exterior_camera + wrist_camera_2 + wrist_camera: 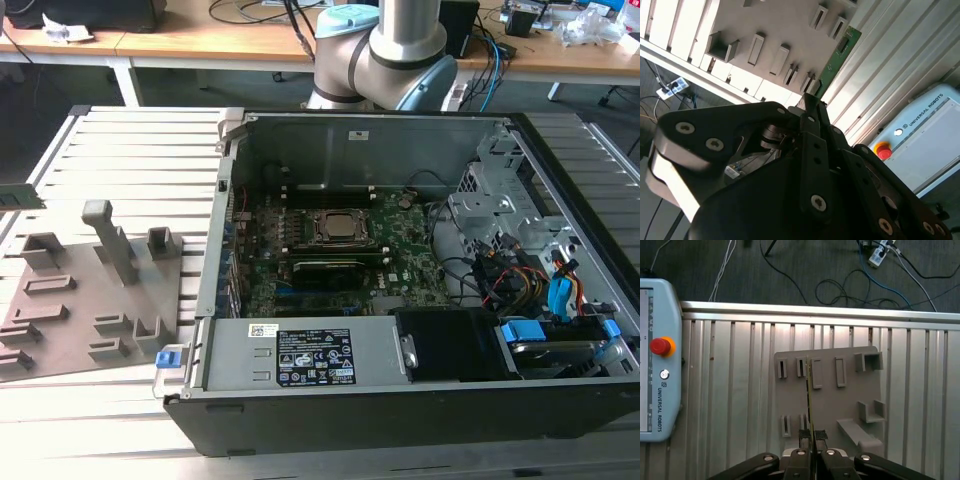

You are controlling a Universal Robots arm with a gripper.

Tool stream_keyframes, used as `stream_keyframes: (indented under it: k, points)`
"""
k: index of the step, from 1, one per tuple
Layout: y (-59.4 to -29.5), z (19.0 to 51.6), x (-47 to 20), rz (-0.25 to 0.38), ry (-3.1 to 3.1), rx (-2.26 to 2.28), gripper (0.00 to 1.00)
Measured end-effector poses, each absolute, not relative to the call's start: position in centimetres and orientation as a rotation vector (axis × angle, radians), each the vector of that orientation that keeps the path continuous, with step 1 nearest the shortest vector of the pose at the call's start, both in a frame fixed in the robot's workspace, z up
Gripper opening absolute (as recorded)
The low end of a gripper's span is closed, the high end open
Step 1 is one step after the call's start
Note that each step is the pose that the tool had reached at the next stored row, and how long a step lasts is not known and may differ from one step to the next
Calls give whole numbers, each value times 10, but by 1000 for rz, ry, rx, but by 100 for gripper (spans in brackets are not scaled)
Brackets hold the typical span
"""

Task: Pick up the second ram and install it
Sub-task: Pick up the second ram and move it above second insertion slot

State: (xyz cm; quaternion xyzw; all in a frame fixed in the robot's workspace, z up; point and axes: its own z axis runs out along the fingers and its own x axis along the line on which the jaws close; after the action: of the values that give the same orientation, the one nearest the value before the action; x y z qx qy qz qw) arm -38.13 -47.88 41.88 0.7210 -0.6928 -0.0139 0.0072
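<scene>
Robotics lab or workshop. Slatted aluminium counter (pixel 140 150) carries opened computer case (pixel 400 430) and grey fixture plate (pixel 85 300). Robot arm base (pixel 385 45) behind it. Teach pendant (pixel 655 390) with red stop button (pixel 660 346). Cable-strewn desks (pixel 230 45). Power strip (pixel 881 251) and loose cables (pixel 850 287) on floor (pixel 715 270).

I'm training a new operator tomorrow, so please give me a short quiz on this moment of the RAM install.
1. True or false: the gripper is shut on the second ram.
2. In the first wrist view, what lies under the second ram? A) the grey fixture plate B) the motherboard C) the teach pendant
3. Fill in: in the exterior view, the computer case lies with its side ___.

Key: 1 true; 2 A; 3 open.
</scene>
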Motion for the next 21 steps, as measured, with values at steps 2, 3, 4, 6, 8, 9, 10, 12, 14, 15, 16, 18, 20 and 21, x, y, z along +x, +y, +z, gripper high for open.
stream_keyframes:
  k: [2,3,4,6,8,9,10,12,14,15,16,18,20,21]
  points:
    - [-479,419,-381,-43,-2167,2255,14]
    - [-479,419,-381,-43,-2166,2255,14]
    - [-479,419,-379,-43,-2166,2255,14]
    - [-478,419,-371,-42,-2166,2254,14]
    - [-478,419,-365,-41,-2166,2254,14]
    - [-478,419,-362,-41,-2165,2253,14]
    - [-477,419,-352,-41,-2165,2253,14]
    - [-470,419,-342,-40,-2165,2253,14]
    - [-462,419,-334,-38,-2164,2252,14]
    - [-455,419,-328,-37,-2164,2251,14]
    - [-447,419,-321,-35,-2163,2251,14]
    - [-441,419,-312,-34,-2162,2250,14]
    - [-438,419,-300,-33,-2162,2250,14]
    - [-437,419,-293,-33,-2162,2249,14]
